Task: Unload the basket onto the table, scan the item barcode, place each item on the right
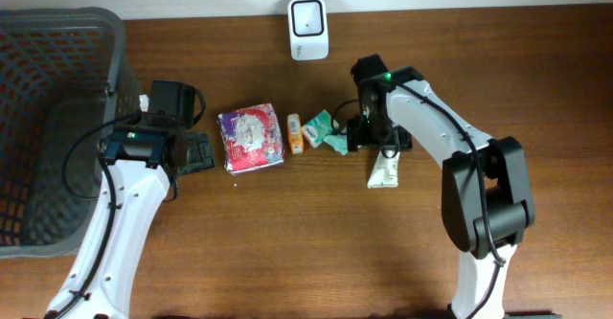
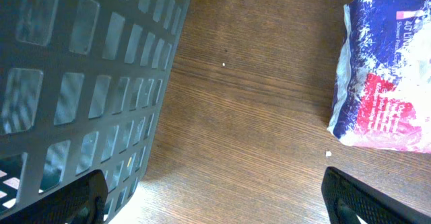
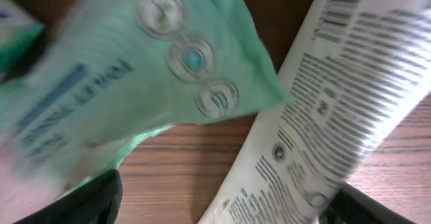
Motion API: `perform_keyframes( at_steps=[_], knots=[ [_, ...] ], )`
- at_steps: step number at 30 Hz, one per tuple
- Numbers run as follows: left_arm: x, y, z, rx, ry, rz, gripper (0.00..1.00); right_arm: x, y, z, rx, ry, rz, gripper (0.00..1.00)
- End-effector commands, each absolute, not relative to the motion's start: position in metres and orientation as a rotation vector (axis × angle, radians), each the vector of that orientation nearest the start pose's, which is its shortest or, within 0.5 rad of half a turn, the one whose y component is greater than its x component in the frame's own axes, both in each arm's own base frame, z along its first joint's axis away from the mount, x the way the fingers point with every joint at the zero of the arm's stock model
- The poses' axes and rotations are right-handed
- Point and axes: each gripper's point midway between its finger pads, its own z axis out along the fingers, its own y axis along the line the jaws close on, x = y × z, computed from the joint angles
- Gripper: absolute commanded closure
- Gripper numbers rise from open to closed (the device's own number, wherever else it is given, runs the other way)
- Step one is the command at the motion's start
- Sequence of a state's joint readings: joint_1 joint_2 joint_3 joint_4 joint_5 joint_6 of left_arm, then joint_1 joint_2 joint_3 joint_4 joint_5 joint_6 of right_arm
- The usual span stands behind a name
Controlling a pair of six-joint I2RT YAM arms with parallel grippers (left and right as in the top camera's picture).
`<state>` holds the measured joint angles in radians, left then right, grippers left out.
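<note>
Green tissue packet (image 3: 135,83) and white tube (image 3: 323,116) are being straddled by released jaws of right gripper (image 3: 225,204), so both may be getting pinched together; left gripper (image 2: 215,197) likewise released.

Basket (image 1: 57,127) at the left, then packet (image 1: 251,137), small box (image 1: 295,133), pouch (image 1: 326,129), tube (image 1: 384,172) rightward — scanner (image 1: 308,29) behind them.

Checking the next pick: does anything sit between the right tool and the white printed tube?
Yes: the mint-green plastic packet lies inside the open right tool, overlapping the edge of the white printed tube.
</note>
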<state>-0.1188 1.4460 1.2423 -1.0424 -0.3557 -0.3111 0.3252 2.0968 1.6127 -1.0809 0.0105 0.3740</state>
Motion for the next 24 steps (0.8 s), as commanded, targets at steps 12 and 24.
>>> perform_keyframes(
  at_steps=[12, 24],
  knots=[
    [0.319, 0.023, 0.162, -0.361, 2.701, 0.38, 0.01, 0.399, 0.051, 0.076, 0.241, 3.055, 0.829, 0.01],
    [0.319, 0.023, 0.162, -0.361, 2.701, 0.38, 0.01, 0.397, 0.079, 0.009, 0.29, 2.86, 1.095, 0.55]
  ],
)
